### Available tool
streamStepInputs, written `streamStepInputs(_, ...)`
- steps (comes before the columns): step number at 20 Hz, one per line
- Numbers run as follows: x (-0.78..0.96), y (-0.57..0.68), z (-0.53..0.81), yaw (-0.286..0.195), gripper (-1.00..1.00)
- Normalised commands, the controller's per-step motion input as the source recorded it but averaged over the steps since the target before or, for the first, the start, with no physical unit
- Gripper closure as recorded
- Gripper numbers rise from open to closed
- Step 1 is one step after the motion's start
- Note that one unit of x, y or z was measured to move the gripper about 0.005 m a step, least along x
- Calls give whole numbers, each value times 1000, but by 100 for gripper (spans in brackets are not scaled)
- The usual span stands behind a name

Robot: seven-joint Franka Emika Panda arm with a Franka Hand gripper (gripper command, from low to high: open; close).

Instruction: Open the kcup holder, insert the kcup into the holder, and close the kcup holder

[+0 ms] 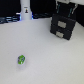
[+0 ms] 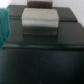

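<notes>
The kcup holder [image 1: 62, 26] is a black box with two front panels, standing at the back on the exterior view's right. Its drawer looks pushed in. The arm's light gripper [image 1: 68, 9] hangs right over the holder's top, its fingers spread apart. The kcup [image 1: 21, 60], a tiny green and white pod, lies alone on the white table [image 1: 47, 57] toward the front on the exterior view's left, far from the gripper. In the wrist view the holder's black surface [image 2: 42, 57] fills most of the picture, with a grey block [image 2: 40, 20] on it.
The arm's white base [image 1: 25, 10] stands at the back on the exterior view's left, in front of dark clutter along the table's far edge. A teal shape [image 2: 4, 25] shows at the rim of the wrist view.
</notes>
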Motion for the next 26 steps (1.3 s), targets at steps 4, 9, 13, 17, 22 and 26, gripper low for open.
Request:
streamStepInputs(4,-74,273,-426,-85,-100)
streamStepInputs(9,-192,131,-472,-42,-100)
streamStepInputs(13,-342,37,-456,-16,-100)
streamStepInputs(17,-291,2,-408,7,-100)
streamStepInputs(22,-227,23,-276,-1,-100)
streamStepInputs(26,-150,38,-50,-14,100)
